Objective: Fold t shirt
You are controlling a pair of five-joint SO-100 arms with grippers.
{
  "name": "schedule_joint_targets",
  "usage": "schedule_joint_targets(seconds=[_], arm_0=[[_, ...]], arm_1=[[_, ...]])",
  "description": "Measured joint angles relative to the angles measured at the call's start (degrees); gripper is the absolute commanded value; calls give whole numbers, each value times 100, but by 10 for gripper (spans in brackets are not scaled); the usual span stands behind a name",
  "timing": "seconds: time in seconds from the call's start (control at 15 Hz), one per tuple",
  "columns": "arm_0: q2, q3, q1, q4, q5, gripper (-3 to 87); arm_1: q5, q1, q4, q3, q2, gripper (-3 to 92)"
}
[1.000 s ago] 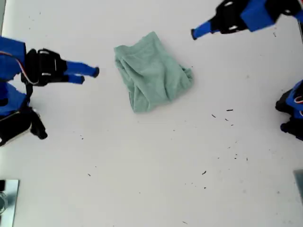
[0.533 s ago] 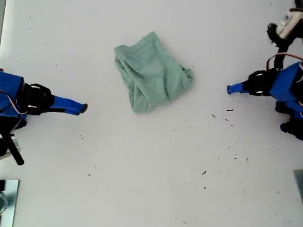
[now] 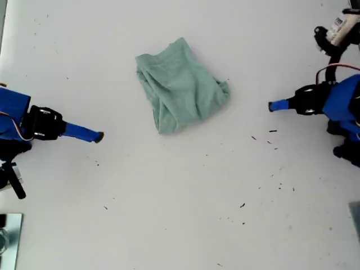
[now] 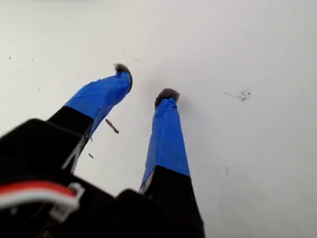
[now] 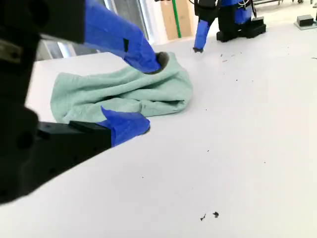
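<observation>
t shirt (image 3: pixel 180 87): bunched compact bundle, fold looks done; well apart from my first tool (image 4: pixel 146 84) and second tool (image 5: pixel 148 91), both parted, empty.

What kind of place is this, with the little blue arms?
Probably a robotics lab or workshop bench: a bare white table, two small arms with blue-taped grippers facing a crumpled green t shirt, and boards leaning against the wall behind.

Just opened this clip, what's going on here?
Nothing is being held. The t shirt lies bunched in a rough fold on the white table. My second gripper, at the exterior view's left, and my first gripper, at the exterior view's right, are both clear of the cloth, jaws open and empty.
</observation>
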Motion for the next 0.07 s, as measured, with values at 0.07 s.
schedule_joint_targets(seconds=[0.07], arm_0=[[0,0,0,0,0,156]], arm_1=[[-316,-88,0,0,0,125]])
